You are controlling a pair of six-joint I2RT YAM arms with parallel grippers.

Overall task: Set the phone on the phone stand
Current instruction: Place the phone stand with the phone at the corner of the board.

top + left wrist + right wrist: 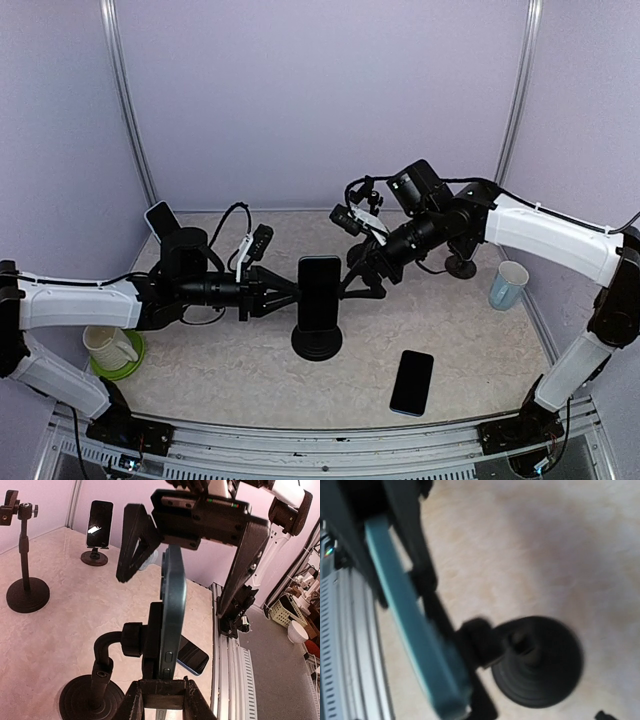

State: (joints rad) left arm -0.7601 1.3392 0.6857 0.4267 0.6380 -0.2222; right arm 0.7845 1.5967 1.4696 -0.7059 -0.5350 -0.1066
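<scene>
A dark blue phone [319, 288] stands upright in the cradle of the black phone stand [316, 341] at the table's centre. My left gripper [295, 293] reaches in from the left and is shut on the phone's left edge at the cradle. In the left wrist view the phone [173, 605] is edge-on, with the fingers [134, 702] on either side of it. My right gripper [362, 273] is open at the phone's right side, and its fingers [134, 542] straddle the phone's far edge without touching it. The right wrist view is blurred; it shows the teal phone edge [412, 630] and the stand base [538, 662].
A second phone [411, 381] lies flat at front right. Another phone sits on a small stand [160, 218] at back left. An empty stand [460, 266] and a pale cup [508, 285] are at the right. A cream mug [108, 347] on a green saucer is at front left.
</scene>
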